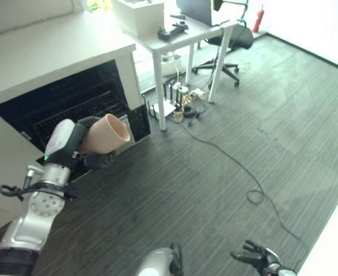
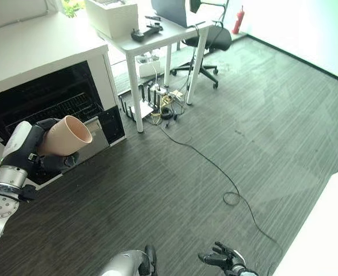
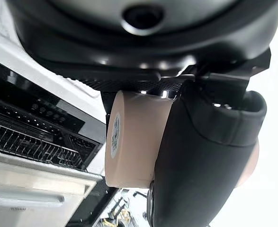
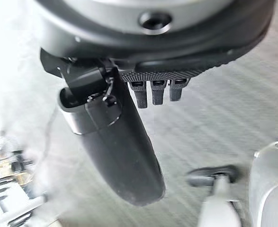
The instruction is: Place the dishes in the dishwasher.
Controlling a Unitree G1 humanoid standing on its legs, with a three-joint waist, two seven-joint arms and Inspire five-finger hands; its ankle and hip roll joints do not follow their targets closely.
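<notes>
My left hand [image 1: 71,142] is shut on a beige cup [image 1: 106,133], which lies on its side with the mouth facing right. The cup hangs in the air just in front of the open dishwasher [image 1: 65,103], a dark cavity under the white counter [image 1: 36,52]. In the left wrist view the thumb [image 3: 205,161] wraps the cup [image 3: 134,142], and the wire rack [image 3: 30,142] shows beyond it. My right hand [image 1: 256,255] hangs low over the floor, open and holding nothing; its thumb [image 4: 110,142] stands straight in the right wrist view.
A silver panel [image 2: 97,135] stands at the dishwasher's right lower corner. A white table [image 1: 174,37] carries a box and a laptop, with power strips and cables [image 1: 177,103] under it. An office chair [image 1: 229,40] stands behind. One cable [image 1: 255,192] runs across the dark floor.
</notes>
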